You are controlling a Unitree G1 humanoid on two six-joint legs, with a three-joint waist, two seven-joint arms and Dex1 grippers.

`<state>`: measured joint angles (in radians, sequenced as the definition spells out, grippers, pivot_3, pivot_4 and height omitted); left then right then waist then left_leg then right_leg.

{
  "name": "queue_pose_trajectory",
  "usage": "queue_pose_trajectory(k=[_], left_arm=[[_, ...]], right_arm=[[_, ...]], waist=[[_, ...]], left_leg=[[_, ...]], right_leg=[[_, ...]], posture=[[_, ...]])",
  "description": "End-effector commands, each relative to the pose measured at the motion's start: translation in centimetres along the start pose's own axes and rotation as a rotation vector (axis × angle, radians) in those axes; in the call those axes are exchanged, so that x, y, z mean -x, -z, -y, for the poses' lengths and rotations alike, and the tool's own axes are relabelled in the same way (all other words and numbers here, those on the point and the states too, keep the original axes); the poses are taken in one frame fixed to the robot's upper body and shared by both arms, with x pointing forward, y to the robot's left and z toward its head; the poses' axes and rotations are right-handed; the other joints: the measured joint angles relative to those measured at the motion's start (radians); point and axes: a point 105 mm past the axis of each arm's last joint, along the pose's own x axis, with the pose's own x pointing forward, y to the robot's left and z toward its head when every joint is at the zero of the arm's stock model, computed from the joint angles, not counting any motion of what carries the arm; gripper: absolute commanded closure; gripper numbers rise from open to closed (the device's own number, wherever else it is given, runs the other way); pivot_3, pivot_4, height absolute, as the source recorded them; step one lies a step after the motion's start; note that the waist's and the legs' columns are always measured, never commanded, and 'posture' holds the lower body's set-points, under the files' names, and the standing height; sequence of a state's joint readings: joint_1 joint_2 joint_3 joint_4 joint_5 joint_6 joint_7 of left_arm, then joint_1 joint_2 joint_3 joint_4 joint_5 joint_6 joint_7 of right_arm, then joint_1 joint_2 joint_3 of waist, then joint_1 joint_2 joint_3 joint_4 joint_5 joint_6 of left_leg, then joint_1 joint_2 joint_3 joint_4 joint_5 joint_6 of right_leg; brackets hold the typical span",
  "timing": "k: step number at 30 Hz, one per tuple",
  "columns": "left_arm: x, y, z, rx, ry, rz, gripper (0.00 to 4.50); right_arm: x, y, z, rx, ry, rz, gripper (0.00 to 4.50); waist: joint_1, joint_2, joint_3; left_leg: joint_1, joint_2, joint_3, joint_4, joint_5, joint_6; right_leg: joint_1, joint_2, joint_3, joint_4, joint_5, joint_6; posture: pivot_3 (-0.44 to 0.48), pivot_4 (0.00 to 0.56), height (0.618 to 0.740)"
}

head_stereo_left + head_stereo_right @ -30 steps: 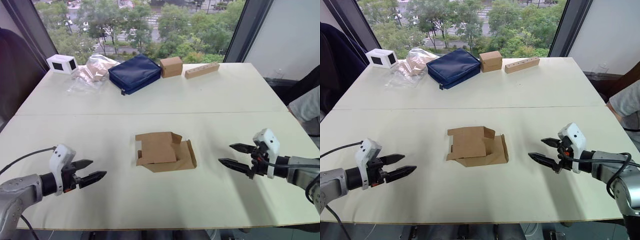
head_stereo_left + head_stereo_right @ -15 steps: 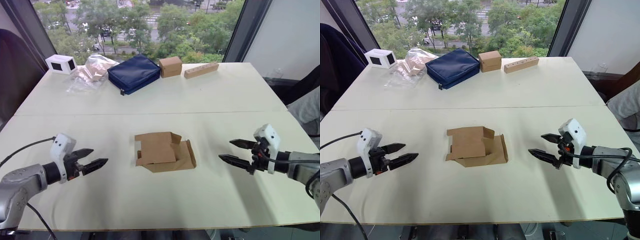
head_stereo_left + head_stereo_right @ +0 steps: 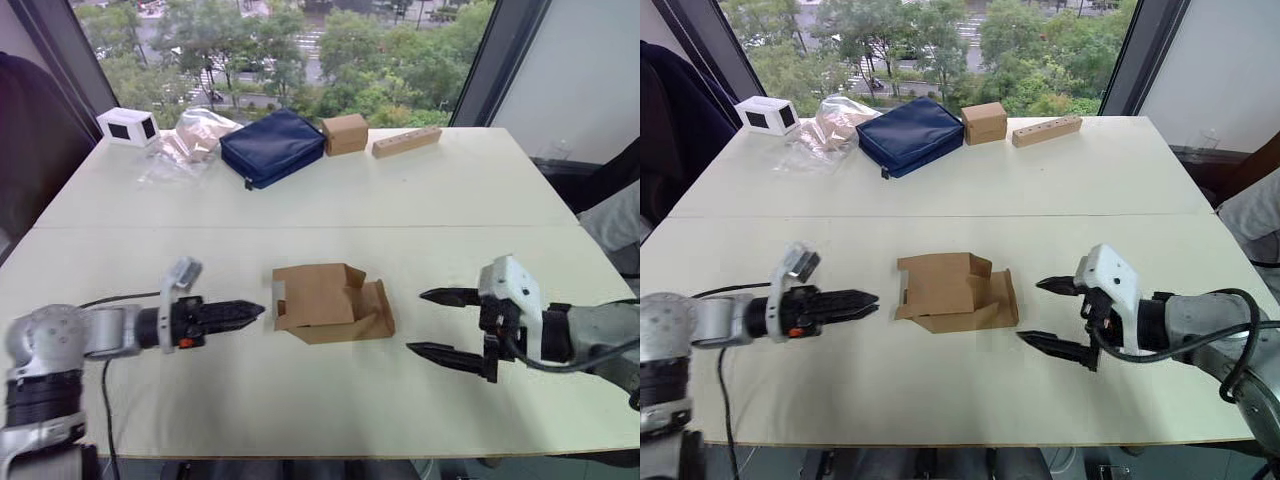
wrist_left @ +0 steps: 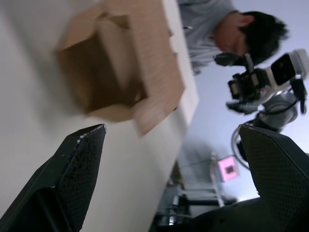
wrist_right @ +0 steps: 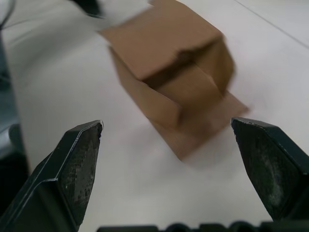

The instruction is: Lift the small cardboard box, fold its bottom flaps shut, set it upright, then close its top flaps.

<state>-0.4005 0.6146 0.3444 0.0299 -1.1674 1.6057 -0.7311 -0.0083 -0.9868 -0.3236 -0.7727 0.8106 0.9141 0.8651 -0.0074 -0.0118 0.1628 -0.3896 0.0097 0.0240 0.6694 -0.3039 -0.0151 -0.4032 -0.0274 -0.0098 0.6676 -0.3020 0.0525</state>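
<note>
Both arms reached inward — left gripper (image 3: pixel 255 310) nearly touching small cardboard box (image 3: pixel 330 303).

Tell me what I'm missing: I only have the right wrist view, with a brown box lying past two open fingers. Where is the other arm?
Observer: The left gripper is level with the small cardboard box, on the box's other side from the right gripper, its tips just short of the cardboard.
Operator: Is either one touching the box?
Observer: No. From the head views a strip of bare table shows between each gripper and the box.
Operator: Anything else on the table?
Observer: Along the far edge sit a white box, a clear plastic bag, a navy pouch, another small brown box and a long wooden block.
</note>
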Motion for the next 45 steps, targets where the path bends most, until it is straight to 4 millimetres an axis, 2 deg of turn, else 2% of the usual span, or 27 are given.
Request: queue_pose_trajectory(k=[1, 6, 18, 22, 24, 31, 39, 44, 45], left_arm=[[-1.3, -0.9, 0.5, 0.006, 0.048, 0.008, 0.0], [-3.7, -1.4, 0.0, 0.027, 0.075, 0.011, 0.0], [-6.4, -0.7, -0.6, 0.026, 0.124, -0.001, 0.0], [-6.7, -0.4, -0.3, 0.047, 0.158, -0.003, 0.97], [-6.8, -0.5, -0.2, 0.052, 0.165, 0.001, 1.88], [-7.3, -1.0, -0.4, 0.053, 0.156, 0.018, 4.46], [-7.0, -1.2, 0.5, -0.025, 0.175, 0.017, 4.46], [-5.9, -3.8, 2.4, -0.327, 0.116, 0.033, 4.46], [-5.7, -4.4, 3.0, -0.393, 0.111, 0.031, 4.49]], right_arm=[[-0.2, -0.6, -1.5, 0.043, -0.024, -0.002, 0.03], [-0.2, -0.3, -2.0, 0.029, 0.014, -0.006, 0.03], [-0.4, -0.9, -1.3, 0.013, 0.064, 0.013, 0.03], [-0.2, -0.8, -1.1, 0.002, 0.078, 0.005, 0.0], [-0.2, -0.7, -1.2, 0.002, 0.079, 0.002, 0.0], [-0.4, -0.8, -1.6, 0.001, 0.066, 0.006, 0.0], [-0.2, -0.2, -1.4, -0.039, 0.07, 0.027, 0.0], [0.8, -2.1, 0.5, -0.118, 0.143, 0.252, 0.0], [1.0, -2.5, 1.0, -0.125, 0.166, 0.297, 0.27]], waist=[[-0.002, 0.0, 0.0], [0.001, 0.0, 0.0], [0.0, 0.0, 0.0], [0.0, 0.0, 0.0], [0.0, 0.0, 0.0], [0.0, 0.0, 0.0], [0.001, 0.0, 0.0], [-0.002, -0.001, 0.0], [-0.001, -0.001, 0.0]], left_leg=[[0.0, 0.0, 0.0, 0.0, 0.0, 0.0], [0.0, 0.0, 0.0, 0.0, 0.001, -0.001], [0.0, 0.0, 0.0, 0.001, 0.001, -0.002], [0.0, 0.0, 0.0, 0.001, 0.002, -0.003], [0.0, 0.0, 0.0, 0.001, 0.001, -0.002], [0.0, 0.0, 0.0, 0.001, 0.001, -0.002], [0.0, 0.0, 0.0, 0.001, 0.001, -0.002], [0.0, 0.0, 0.0, 0.002, 0.002, -0.003], [0.0, 0.0, 0.0, 0.002, 0.002, -0.003]], right_leg=[[0.0, 0.0, 0.0, 0.0, 0.0, 0.0], [0.0, 0.0, 0.0, 0.0, 0.0, 0.0], [0.0, 0.001, 0.0, 0.001, 0.0, 0.0], [0.0, 0.001, 0.0, 0.001, 0.0, 0.0], [0.0, 0.001, 0.0, 0.001, 0.0, 0.0], [0.0, 0.001, 0.0, 0.001, 0.0, 0.0], [0.0, 0.001, 0.0, 0.001, 0.0, 0.0], [0.0, 0.001, 0.0, 0.001, 0.0, 0.0], [0.0, 0.001, 0.0, 0.001, 0.0, 0.0]], posture=[[0.0, 0.15, 0.74], [0.0, 0.15, 0.74], [0.0, 0.15, 0.74], [0.0, 0.15, 0.74], [0.0, 0.15, 0.74], [0.0, 0.15, 0.74], [0.0, 0.15, 0.74], [0.0, 0.15, 0.74], [0.0, 0.15, 0.74]])
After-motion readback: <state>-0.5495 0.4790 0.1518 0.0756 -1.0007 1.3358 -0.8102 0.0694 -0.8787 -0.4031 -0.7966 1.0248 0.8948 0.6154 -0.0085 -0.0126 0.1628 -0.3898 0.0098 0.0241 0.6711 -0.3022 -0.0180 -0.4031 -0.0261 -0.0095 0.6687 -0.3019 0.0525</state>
